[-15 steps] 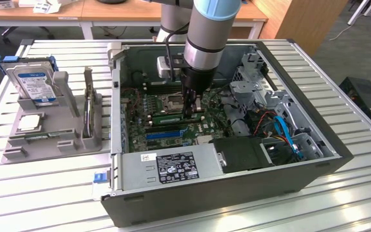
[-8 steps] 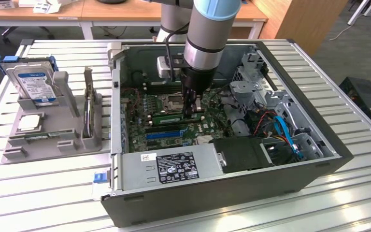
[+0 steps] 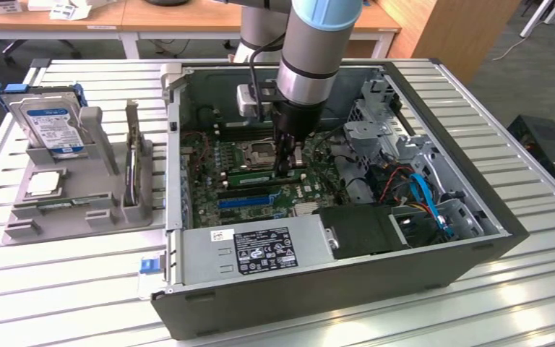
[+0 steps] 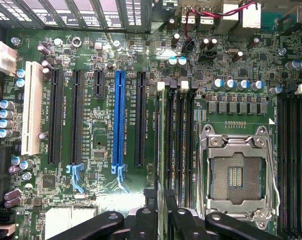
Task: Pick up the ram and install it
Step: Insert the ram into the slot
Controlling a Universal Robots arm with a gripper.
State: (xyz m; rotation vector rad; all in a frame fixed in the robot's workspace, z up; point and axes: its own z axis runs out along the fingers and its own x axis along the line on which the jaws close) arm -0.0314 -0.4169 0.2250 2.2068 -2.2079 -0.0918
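Note:
The ram point(image 3: 254, 176) is a thin green stick standing on edge over the motherboard, beside the open processor socket point(image 3: 258, 153). My gripper point(image 3: 292, 165) reaches down into the open computer case and is shut on the ram's end nearer the exterior view's right. In the wrist view the ram point(image 4: 160, 140) appears edge-on between my black fingers point(image 4: 143, 220), running along the outermost of the black memory slots point(image 4: 178, 140). Whether it sits in that slot or hovers just over it I cannot tell.
A blue expansion slot point(image 4: 119, 120) and black slots lie beside the memory slots, and the processor socket point(image 4: 235, 175) sits on their other side. The power supply point(image 3: 258, 249) and drive cages point(image 3: 384, 137) crowd the case. A grey tray point(image 3: 37, 224) outside holds a hard drive point(image 3: 51, 123).

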